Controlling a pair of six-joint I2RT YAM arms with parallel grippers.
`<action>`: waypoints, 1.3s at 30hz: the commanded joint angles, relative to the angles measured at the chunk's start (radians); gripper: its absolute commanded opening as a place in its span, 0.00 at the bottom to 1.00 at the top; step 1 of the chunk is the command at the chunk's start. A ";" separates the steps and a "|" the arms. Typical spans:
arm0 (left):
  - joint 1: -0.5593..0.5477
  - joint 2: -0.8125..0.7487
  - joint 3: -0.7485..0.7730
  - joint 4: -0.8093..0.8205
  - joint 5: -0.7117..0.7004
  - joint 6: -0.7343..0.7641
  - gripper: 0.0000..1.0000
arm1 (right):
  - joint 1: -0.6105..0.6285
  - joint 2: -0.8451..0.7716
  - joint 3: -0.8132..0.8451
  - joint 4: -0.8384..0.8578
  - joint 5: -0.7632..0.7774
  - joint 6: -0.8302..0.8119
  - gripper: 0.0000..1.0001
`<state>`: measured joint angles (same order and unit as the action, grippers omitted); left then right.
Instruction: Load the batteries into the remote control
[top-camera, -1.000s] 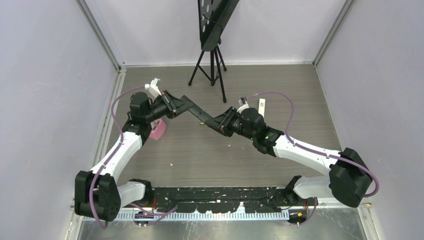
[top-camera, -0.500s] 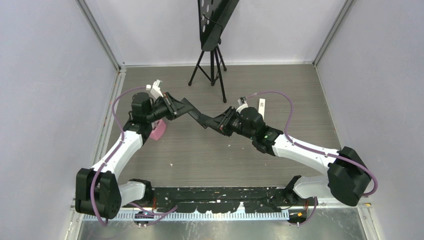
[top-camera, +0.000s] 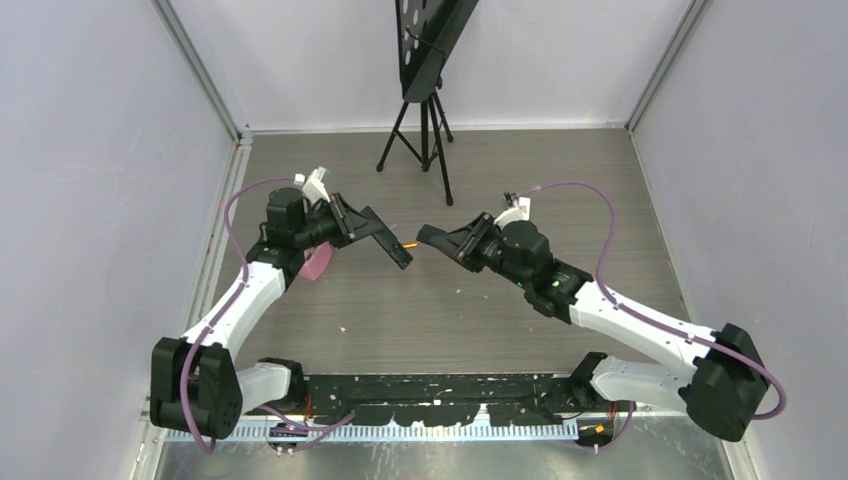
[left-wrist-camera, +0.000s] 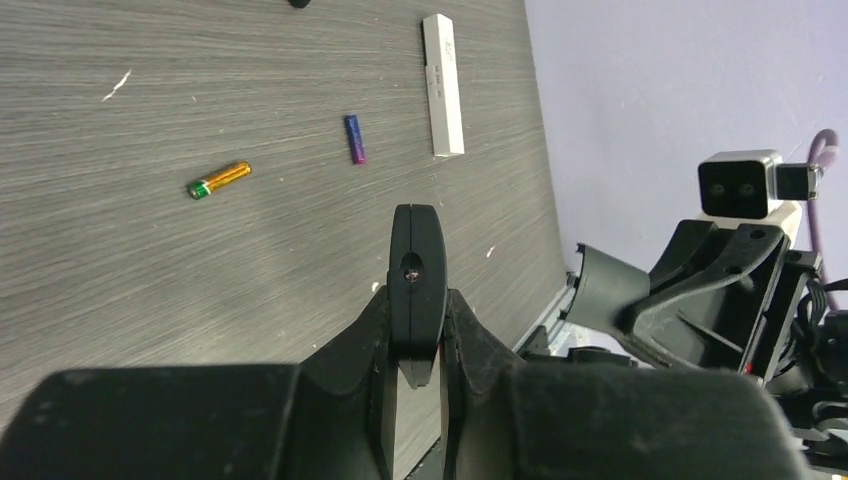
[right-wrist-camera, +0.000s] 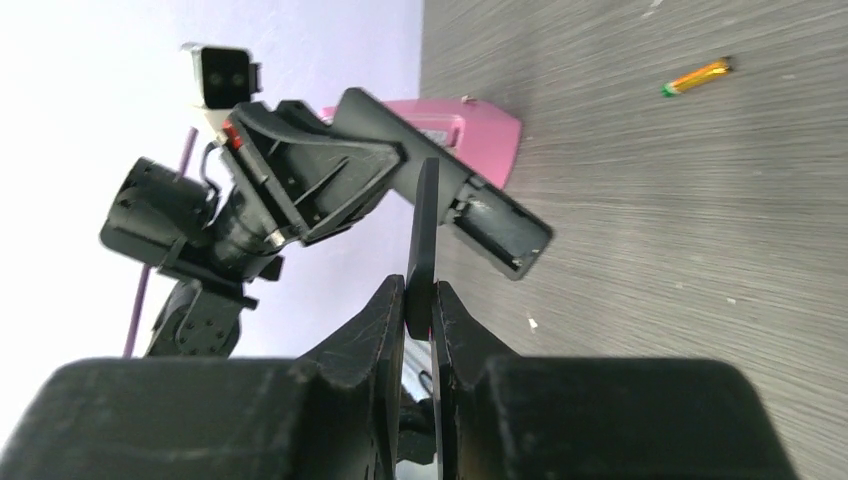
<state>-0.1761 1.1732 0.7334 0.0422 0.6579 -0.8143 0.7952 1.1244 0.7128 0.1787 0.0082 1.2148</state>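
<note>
My left gripper (top-camera: 345, 222) is shut on a black remote control (top-camera: 385, 240), held above the table; in the left wrist view (left-wrist-camera: 416, 305) the remote (left-wrist-camera: 416, 262) shows end-on. My right gripper (top-camera: 463, 246) is shut on the thin black battery cover (top-camera: 436, 234), edge-on in the right wrist view (right-wrist-camera: 426, 235) between the fingers (right-wrist-camera: 418, 292). The remote's open battery bay (right-wrist-camera: 497, 230) faces it, a small gap apart. An orange-yellow battery (left-wrist-camera: 218, 180) and a purple battery (left-wrist-camera: 355, 139) lie on the table. The orange one also shows between the arms (top-camera: 410, 243). The other batteries are out of view.
A white remote (left-wrist-camera: 442, 85) lies beyond the purple battery. A pink box (top-camera: 316, 262) lies under the left arm. A black tripod (top-camera: 425, 130) stands at the back middle. Grey walls close the table on three sides.
The black cover has come off the remote. My right gripper has pulled back to the right with it; the left gripper keeps the remote, tilted lower. The orange battery now shows between them.
</note>
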 joint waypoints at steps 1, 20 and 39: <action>-0.001 -0.042 0.029 0.016 0.027 0.104 0.00 | -0.011 -0.040 -0.029 -0.214 0.148 -0.028 0.00; 0.000 -0.025 0.034 0.398 0.363 -0.045 0.00 | -0.024 0.126 -0.125 -0.311 0.083 -0.014 0.32; -0.029 -0.055 0.030 0.536 0.480 -0.101 0.00 | -0.019 -0.130 0.057 -0.032 -0.568 -0.535 0.72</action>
<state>-0.1822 1.1576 0.7372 0.4526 1.0538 -0.8917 0.7712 1.0172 0.7170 -0.0341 -0.3065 0.8009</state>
